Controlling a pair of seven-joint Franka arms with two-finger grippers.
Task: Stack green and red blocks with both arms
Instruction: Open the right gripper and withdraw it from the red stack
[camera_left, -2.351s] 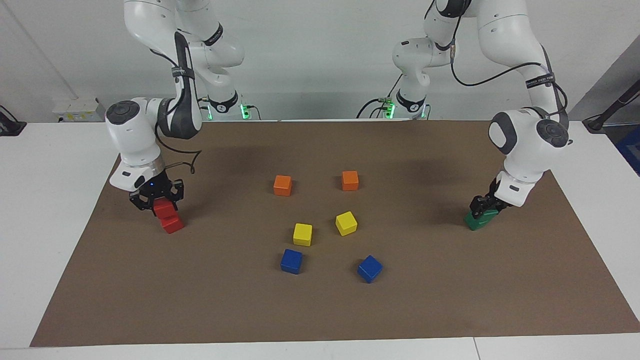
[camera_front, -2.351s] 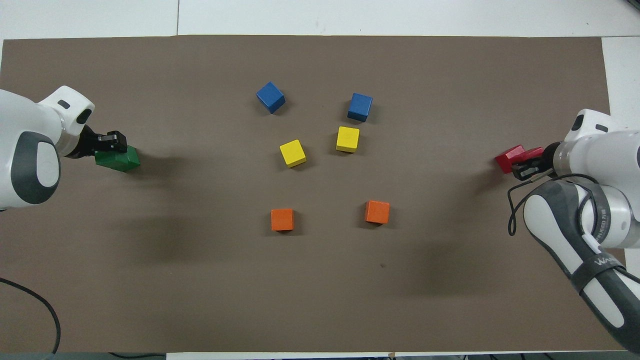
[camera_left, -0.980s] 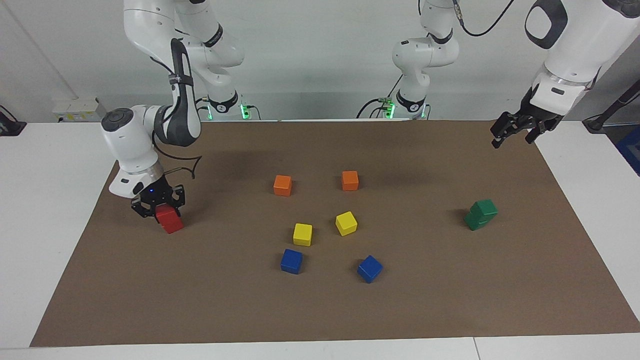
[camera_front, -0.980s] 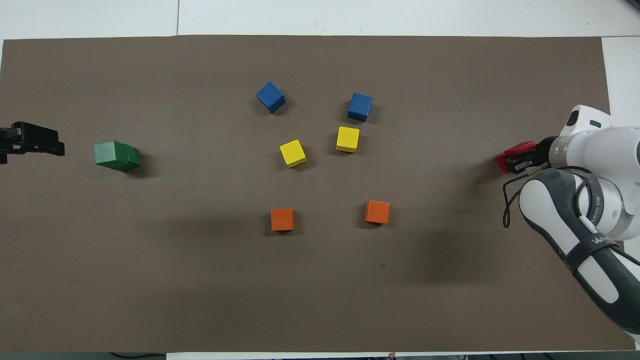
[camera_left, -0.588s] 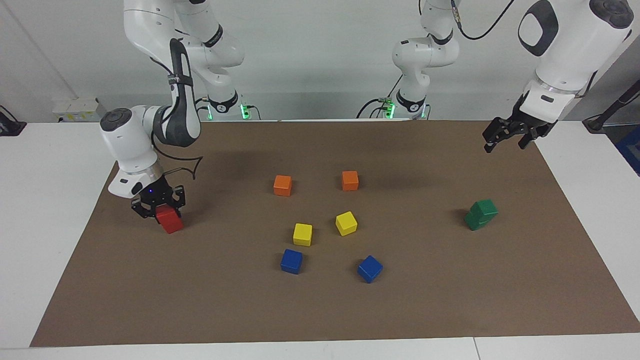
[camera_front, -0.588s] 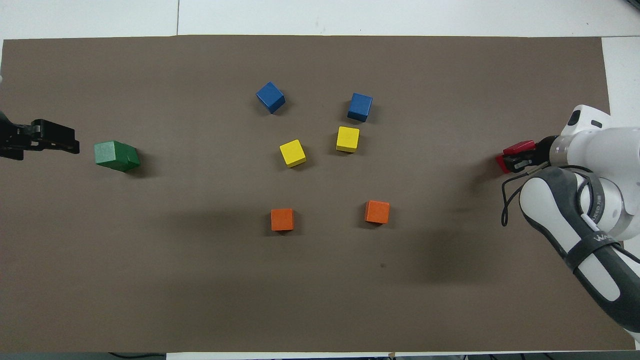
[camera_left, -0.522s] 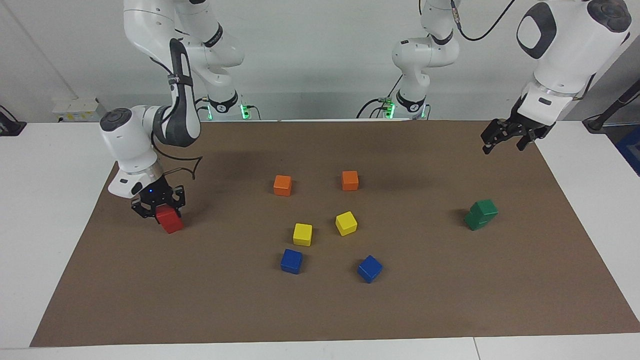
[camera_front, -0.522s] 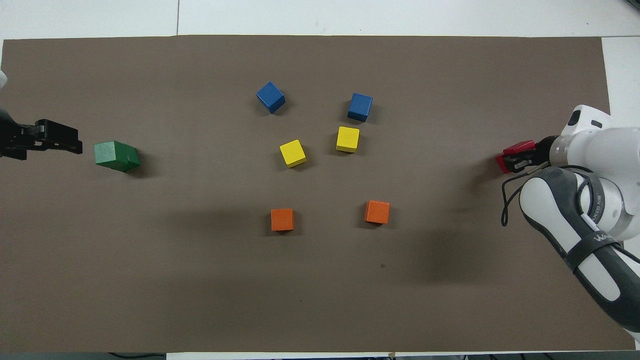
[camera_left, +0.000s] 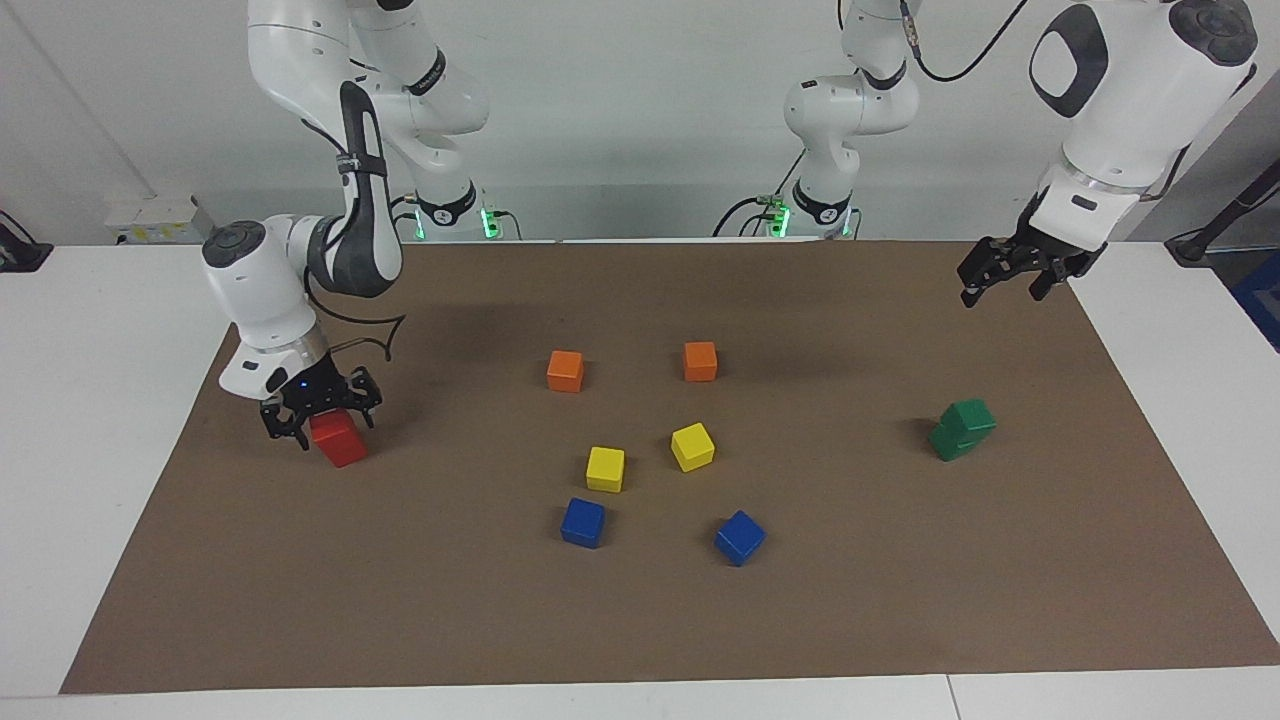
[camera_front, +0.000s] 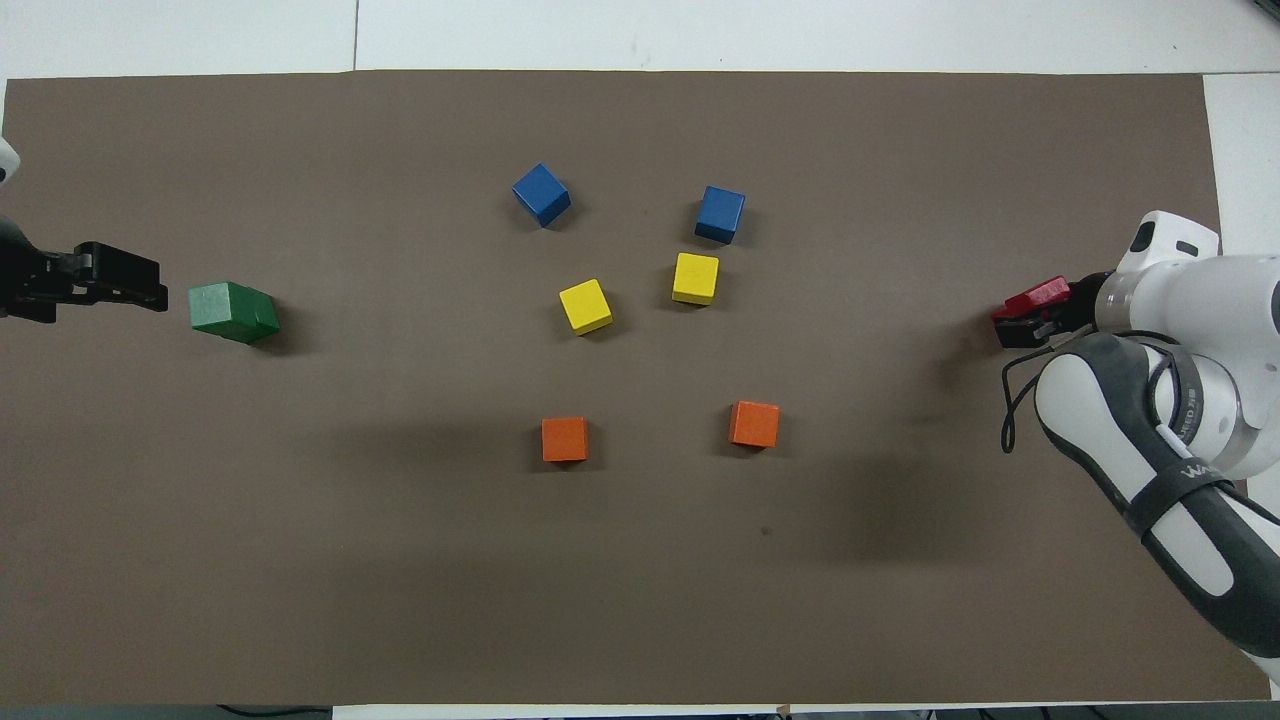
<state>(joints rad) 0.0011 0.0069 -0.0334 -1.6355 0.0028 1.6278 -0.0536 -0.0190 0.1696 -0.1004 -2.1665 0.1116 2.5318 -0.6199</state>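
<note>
Two red blocks stand stacked on the brown mat at the right arm's end, also seen as the red blocks from overhead. My right gripper is low around the upper red cube, fingers spread open beside it. Two green blocks stand stacked, slightly askew, at the left arm's end; overhead they are the green blocks. My left gripper hangs open and empty in the air over the mat's edge at that end, well above and apart from the green stack. It is the left gripper in the overhead view.
Mid-mat lie two orange cubes, nearest the robots. Two yellow cubes lie farther out, and two blue cubes farthest. The brown mat covers the white table.
My right gripper has opened around the upper red cube, which stays on the lower one. The raised left gripper has drifted a little toward the green stack.
</note>
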